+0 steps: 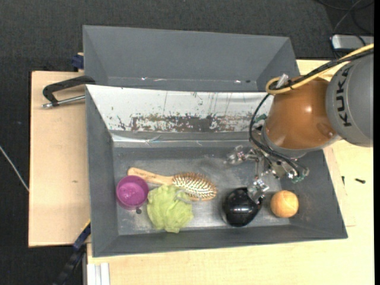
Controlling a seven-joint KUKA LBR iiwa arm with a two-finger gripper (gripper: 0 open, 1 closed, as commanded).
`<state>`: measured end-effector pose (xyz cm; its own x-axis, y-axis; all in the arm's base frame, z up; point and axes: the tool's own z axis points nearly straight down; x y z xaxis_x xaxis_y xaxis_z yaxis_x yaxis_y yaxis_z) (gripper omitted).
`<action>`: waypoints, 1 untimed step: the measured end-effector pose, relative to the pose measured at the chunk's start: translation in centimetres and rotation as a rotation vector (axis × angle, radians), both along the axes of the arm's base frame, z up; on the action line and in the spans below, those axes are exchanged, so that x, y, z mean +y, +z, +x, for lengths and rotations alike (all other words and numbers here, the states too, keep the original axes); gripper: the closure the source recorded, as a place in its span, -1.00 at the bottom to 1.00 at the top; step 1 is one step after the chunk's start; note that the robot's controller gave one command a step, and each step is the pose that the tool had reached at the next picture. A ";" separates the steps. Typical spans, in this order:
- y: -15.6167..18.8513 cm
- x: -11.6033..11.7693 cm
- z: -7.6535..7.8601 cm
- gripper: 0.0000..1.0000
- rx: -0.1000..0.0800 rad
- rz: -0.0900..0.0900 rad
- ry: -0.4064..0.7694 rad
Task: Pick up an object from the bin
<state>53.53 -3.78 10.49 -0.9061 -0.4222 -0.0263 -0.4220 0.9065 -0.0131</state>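
Arm (350, 108) comes in from the right, orange-covered wrist (297, 120) tilted down over the right half of the bin (101, 177); gripper (259, 187) low near the front, its tip at the upper right edge of a glossy black rounded object (238, 209); cannot tell whether it is open or closed; orange ball (284, 204) just beside on the right; wooden hairbrush (193, 186), green fuzzy lump (169, 209) and magenta cup (132, 191) lie further left.

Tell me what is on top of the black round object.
The gripper hangs over the upper right edge of the black round object, hiding that bit; whether they touch cannot be seen.
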 end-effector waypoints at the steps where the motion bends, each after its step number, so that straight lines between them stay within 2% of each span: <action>1: -0.7 3.0 -0.3 -1.00 -0.006 -0.019 0.186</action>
